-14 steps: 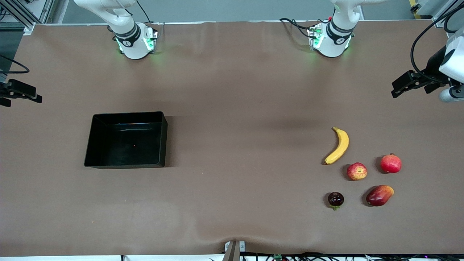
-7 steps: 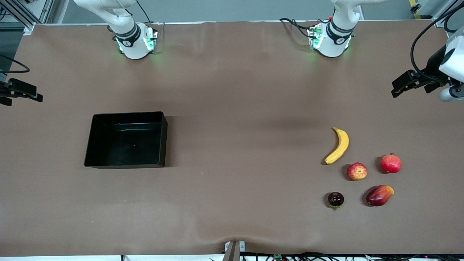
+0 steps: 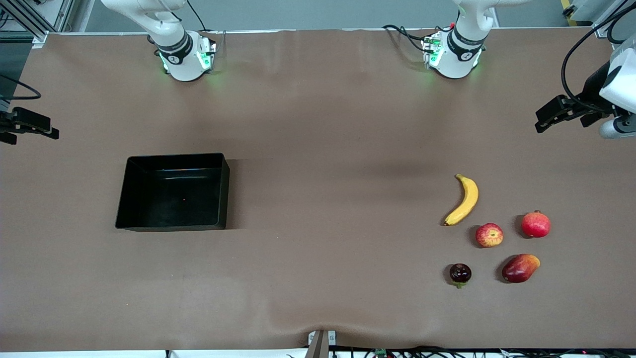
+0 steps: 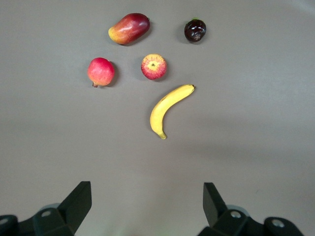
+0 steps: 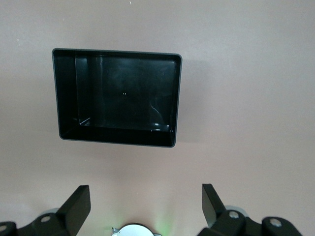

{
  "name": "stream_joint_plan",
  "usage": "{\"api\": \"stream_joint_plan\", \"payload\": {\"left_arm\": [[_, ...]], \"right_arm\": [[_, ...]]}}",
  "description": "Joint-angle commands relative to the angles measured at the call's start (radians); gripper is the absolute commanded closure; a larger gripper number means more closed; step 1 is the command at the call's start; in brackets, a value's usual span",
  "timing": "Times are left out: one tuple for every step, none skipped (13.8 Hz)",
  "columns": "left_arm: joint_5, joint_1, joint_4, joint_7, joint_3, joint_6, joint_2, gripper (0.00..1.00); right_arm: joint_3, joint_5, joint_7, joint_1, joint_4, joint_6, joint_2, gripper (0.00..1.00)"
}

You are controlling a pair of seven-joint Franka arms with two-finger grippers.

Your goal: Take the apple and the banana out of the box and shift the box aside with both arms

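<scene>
From the high camera facing the robots, the brown worktop [image 3: 318,124] is carrying a glossy black open-top box [image 3: 173,191] toward the right arm's end, sitting flat with nothing in it. Toward the left arm's end a cluster of fruit is lying: the yellow banana [image 3: 464,200] is farthest from the camera, the red apple with yellow streaks [image 3: 489,234] is sitting just beside the banana's lower tip, and a plain red crowned fruit [image 3: 535,224] is resting near the apple, closer to the worktop's end. Nearer the camera, a dark purple fruit with a green stem [image 3: 460,274] and an oval red-orange mango [image 3: 519,268] are lying side by side. None of the fruits are touching. The left tool [image 3: 545,119] is hanging in the air over the worktop's edge at its own end, and the right tool [image 3: 42,130] is hanging over the edge at the other end; both arms are waiting.

Looking through the left wrist camera, the left tool [image 4: 147,201] is standing wide open with nothing between its fingers [image 4: 78,199], and all five fruits are lying below it, the banana [image 4: 168,109] closest.

Looking through the right wrist camera, the right tool [image 5: 146,200] is likewise standing wide open and gripping nothing, with the black box [image 5: 117,137] below it on the bare worktop.
</scene>
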Motion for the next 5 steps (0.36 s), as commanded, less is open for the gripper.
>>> {"api": "stream_joint_plan", "payload": {"left_arm": [[-0.006,0.009,0.002,0.008,-0.006,-0.018,-0.016,0.00],[-0.008,0.009,0.002,0.011,-0.006,-0.018,-0.016,0.00],[-0.008,0.009,0.002,0.011,-0.006,-0.018,-0.016,0.00],[-0.008,0.007,0.002,0.011,-0.008,-0.018,-0.016,0.00],[-0.008,0.009,0.002,0.012,-0.008,-0.018,-0.016,0.00]], "right_arm": [[0.001,-0.004,0.018,0.004,-0.002,-0.016,-0.019,0.00],[0.001,-0.004,0.018,0.004,-0.002,-0.017,-0.018,0.00],[0.001,-0.004,0.018,0.004,-0.002,-0.017,-0.018,0.00],[0.001,-0.004,0.018,0.004,-0.002,-0.017,-0.019,0.00],[0.000,-0.004,0.018,0.004,-0.002,-0.017,-0.019,0.00]]}}
